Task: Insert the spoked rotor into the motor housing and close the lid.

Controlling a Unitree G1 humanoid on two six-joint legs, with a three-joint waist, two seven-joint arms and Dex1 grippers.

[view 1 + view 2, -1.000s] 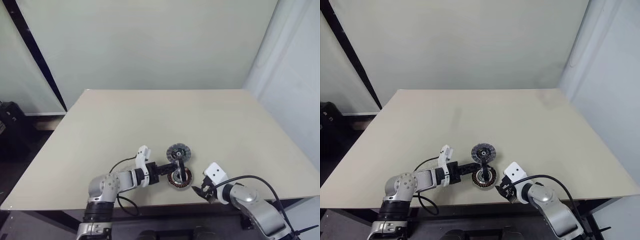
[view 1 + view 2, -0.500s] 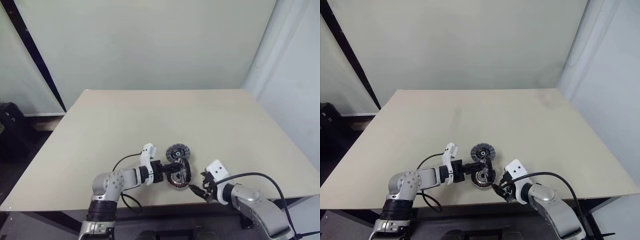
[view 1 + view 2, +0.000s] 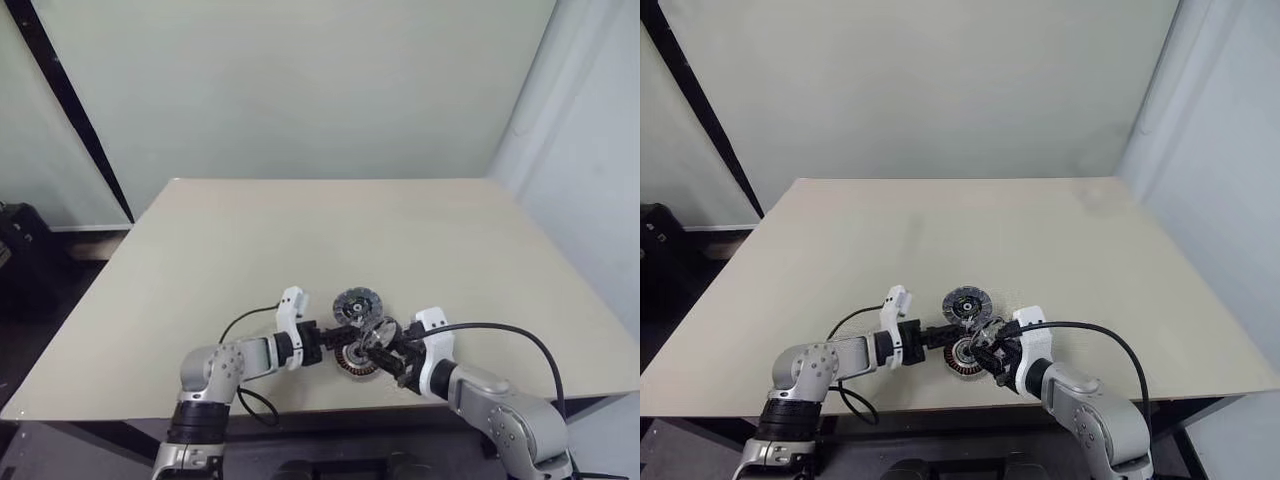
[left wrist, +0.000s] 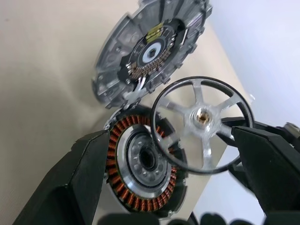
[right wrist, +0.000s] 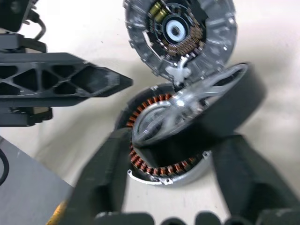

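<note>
Holding the spoked rotor [image 4: 201, 124] clamped in its jaws, tilted just above the motor housing [image 4: 143, 161], the right gripper [image 3: 385, 352] is mid-insertion and must next level and lower it, while the left gripper's [image 3: 345, 342] jaws stand apart astride the housing, the lid [image 3: 353, 303] hinged open at twelve o'clock on the tabletop [image 3: 300, 240].

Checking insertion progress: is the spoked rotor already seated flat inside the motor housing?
No, the spoked rotor is tilted above the motor housing.
</note>
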